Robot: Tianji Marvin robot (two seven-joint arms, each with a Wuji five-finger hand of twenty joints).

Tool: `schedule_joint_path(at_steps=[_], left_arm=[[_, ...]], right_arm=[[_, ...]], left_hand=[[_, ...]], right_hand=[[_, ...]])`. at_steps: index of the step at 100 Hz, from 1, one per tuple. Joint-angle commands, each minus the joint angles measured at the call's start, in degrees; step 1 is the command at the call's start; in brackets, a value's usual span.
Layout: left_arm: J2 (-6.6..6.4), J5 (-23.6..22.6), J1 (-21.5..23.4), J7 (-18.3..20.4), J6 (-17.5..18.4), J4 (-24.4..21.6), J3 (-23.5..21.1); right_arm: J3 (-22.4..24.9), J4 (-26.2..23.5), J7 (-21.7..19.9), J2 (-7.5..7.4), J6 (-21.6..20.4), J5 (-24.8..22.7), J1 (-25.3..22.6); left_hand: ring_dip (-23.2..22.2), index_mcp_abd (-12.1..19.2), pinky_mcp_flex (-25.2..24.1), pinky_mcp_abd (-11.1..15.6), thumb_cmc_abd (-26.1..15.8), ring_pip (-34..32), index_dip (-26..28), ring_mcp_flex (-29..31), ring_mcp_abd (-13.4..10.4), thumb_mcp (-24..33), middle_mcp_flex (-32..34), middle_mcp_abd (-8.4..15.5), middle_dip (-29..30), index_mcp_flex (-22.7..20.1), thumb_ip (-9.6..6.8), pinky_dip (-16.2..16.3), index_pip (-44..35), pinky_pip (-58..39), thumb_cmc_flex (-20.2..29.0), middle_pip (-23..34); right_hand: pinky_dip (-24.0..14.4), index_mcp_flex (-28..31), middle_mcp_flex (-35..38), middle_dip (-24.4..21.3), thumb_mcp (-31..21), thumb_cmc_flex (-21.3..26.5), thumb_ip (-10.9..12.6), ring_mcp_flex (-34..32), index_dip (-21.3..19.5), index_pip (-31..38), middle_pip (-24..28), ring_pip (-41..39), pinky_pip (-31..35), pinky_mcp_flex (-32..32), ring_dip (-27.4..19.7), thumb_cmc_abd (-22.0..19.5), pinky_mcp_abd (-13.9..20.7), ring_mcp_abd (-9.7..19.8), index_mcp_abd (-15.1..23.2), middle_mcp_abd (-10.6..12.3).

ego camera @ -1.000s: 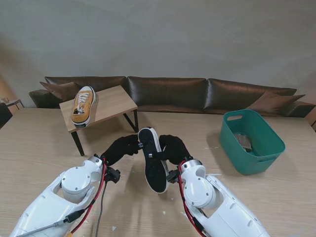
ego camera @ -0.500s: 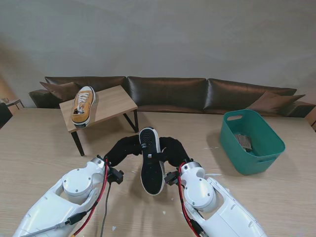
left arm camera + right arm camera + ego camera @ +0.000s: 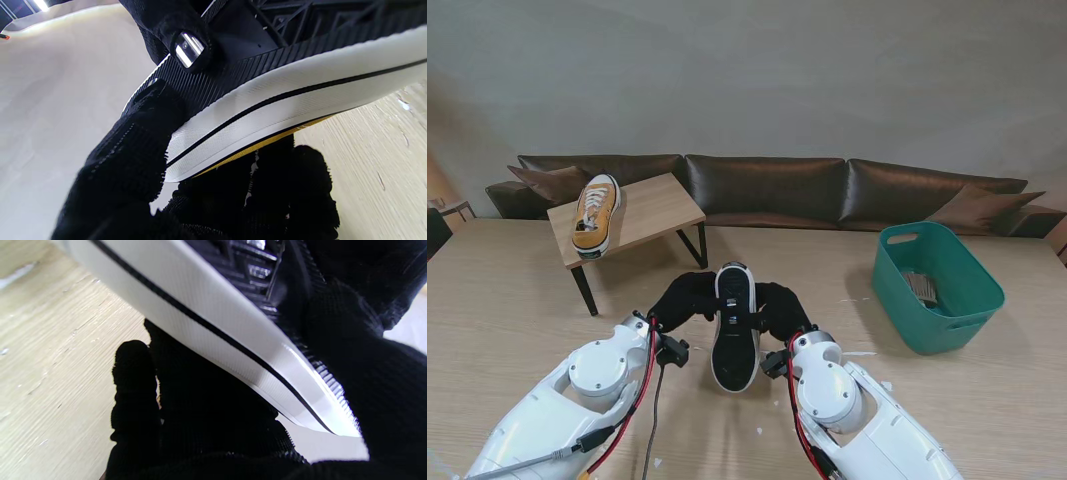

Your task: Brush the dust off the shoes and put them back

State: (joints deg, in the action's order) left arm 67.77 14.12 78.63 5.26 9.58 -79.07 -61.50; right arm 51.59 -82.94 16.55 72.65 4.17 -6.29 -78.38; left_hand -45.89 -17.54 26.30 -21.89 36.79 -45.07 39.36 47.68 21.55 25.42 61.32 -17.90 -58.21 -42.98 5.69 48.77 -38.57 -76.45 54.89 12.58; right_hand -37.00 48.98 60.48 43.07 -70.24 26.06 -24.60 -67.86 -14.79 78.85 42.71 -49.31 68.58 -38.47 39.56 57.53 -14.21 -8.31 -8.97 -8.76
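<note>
Wood-grain table (image 3: 517,300) lies under you. Your left hand (image 3: 685,297) and right hand (image 3: 779,305) clamp the shoe (image 3: 734,325) sole-up between them, fingers curled on its sides, long axis running twelve to six, both hands equally near.

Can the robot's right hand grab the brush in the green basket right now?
Probably not: the right hand and left hand both grip the shoe, and the green basket sits well off to the right.

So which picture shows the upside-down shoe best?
The stand view: the whole shoe shows sole-up between the left hand and right hand. The left wrist view shows only part of its white sidewall and black tread; the right wrist view likewise.
</note>
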Motion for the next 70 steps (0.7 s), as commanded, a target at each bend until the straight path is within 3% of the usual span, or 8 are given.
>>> schedule_joint_path(at_steps=[1, 10, 27, 39, 43, 53, 61, 70], left_arm=[[1.13, -1.33, -0.65, 0.63, 0.91, -0.41, 1.42], [1.45, -3.42, -1.64, -1.27, 2.27, 0.25, 2.57], [1.19, -4.99, -3.0, -1.04, 3.7, -0.15, 3.3], [0.83, -5.34, -3.86, 0.07, 4.23, -0.75, 3.46], [0.8, -5.32, -4.1, 0.26, 4.36, -0.87, 3.52], [0.68, -5.6, -4.71, 0.61, 4.96, -0.94, 3.72], [0.57, -5.6, -5.09, 1.02, 5.33, -1.1, 3.76], [0.37, -5.84, -5.5, 1.57, 5.52, -1.38, 3.63]], right_arm=[[0.13, -0.62, -1.01, 0.44, 0.12, -0.01, 0.23], [0.38, -0.63, -1.11, 0.43, 0.32, 0.3, 0.19], [1.51, -1.41, -3.3, -0.21, 1.08, 1.12, 0.18], [2.17, -1.92, -6.67, -1.12, 1.82, 1.34, 0.87], [2.14, -1.77, -7.67, -1.38, 1.85, 1.19, 1.38], [1.38, -0.36, -8.55, -1.61, 1.53, -0.4, 3.27], [0.36, 1.46, -8.6, -1.53, 1.11, -1.91, 5.23], [-0.92, 3.82, -6.7, -0.81, 0.31, -3.33, 7.22]], left_hand=[[4.39, 7.83, 5.74, -0.08, 0.77, 1.45, 2.39, 8.59, -2.88, 8.35, 7.71, 4.45, 3.58, -6.21, 0.55, -4.38, -15.78, -3.69, 9.47, -0.78], [4.9, 8.88, 11.57, 1.09, 2.65, 5.05, -1.59, 14.55, -4.75, 12.0, 10.83, 5.58, 6.59, -6.46, 0.87, -10.47, -19.63, -4.17, 9.48, -0.55], [2.79, 9.86, 12.71, 1.77, 3.58, 6.97, -5.35, 16.41, -4.74, 14.25, 11.3, 6.31, 6.25, -6.42, 0.91, -12.69, -22.77, -3.93, 9.49, 0.19], [1.72, 10.5, 12.26, 2.16, 3.7, 6.83, -5.76, 16.29, -4.68, 15.15, 11.1, 6.14, 5.62, -6.04, 0.88, -13.08, -23.87, -3.44, 9.23, 0.49], [1.64, 10.54, 11.95, 2.32, 3.6, 6.93, -5.73, 16.1, -4.59, 15.27, 11.02, 6.35, 5.58, -6.02, 0.84, -13.13, -24.02, -3.28, 9.35, 0.49], [0.99, 10.96, 10.55, 3.23, 3.5, 7.8, -5.04, 15.01, -4.26, 15.59, 10.5, 7.38, 5.26, -5.58, 0.71, -13.43, -24.8, -2.24, 9.88, 0.46], [0.7, 11.13, 9.72, 3.79, 3.54, 8.67, -4.64, 14.43, -4.01, 15.8, 10.26, 7.88, 5.29, -5.61, 0.57, -13.63, -25.07, -1.48, 10.28, 0.29], [-0.9, 11.16, 8.45, 4.26, 3.68, 11.18, -2.8, 13.99, -3.72, 16.37, 9.92, 8.5, 5.37, -5.37, 0.52, -13.23, -24.93, -0.95, 10.82, -0.09]], right_hand=[[-0.81, -0.64, -0.62, -1.09, -8.01, 7.06, 6.08, -2.24, 0.03, 1.09, 1.01, -7.23, 1.93, 1.75, 1.9, -7.71, 0.29, 4.2, 6.74, 3.0], [-1.01, -0.72, -1.05, -1.74, -6.71, 6.49, 6.19, -1.31, -0.44, -0.13, 1.19, -7.61, 2.22, 2.98, 1.81, -8.73, -0.04, 3.26, 6.79, 2.87], [-1.77, -4.59, -6.19, -6.43, -1.84, 2.03, 6.56, 4.24, -4.2, -16.25, 0.3, -4.87, 0.71, 8.8, 0.35, -9.95, -1.51, -0.44, 5.7, 1.81], [-3.62, -5.57, -9.92, -8.09, -0.77, -1.49, 15.11, 8.37, -12.91, -35.13, -0.87, -3.89, -0.18, 12.09, 0.12, -12.95, -2.1, -1.68, 5.7, 1.92], [-3.77, -6.08, -10.52, -8.14, -0.33, -1.49, 15.49, 8.97, -13.31, -36.55, -1.0, -3.85, -0.23, 12.52, 0.12, -12.4, -2.07, -1.54, 7.04, 2.14], [-4.34, -4.89, -9.63, -8.43, -0.3, 0.16, 15.31, 8.27, -13.15, -38.16, -1.23, -4.21, 0.57, 11.86, 0.09, -10.36, -2.03, -0.78, 10.55, 3.24], [-4.81, -2.63, -4.72, -7.18, -0.26, 4.69, 6.75, 4.42, -4.9, -29.83, -0.93, -6.35, 2.61, 8.85, 0.19, -6.38, -2.02, 0.91, 14.3, 4.72], [-4.94, 4.39, 3.99, -5.44, -0.61, 8.53, 5.55, -1.88, 0.06, -19.26, -0.89, -8.88, 5.8, 3.56, 0.42, -3.13, -2.37, 2.38, 16.35, 6.41]])
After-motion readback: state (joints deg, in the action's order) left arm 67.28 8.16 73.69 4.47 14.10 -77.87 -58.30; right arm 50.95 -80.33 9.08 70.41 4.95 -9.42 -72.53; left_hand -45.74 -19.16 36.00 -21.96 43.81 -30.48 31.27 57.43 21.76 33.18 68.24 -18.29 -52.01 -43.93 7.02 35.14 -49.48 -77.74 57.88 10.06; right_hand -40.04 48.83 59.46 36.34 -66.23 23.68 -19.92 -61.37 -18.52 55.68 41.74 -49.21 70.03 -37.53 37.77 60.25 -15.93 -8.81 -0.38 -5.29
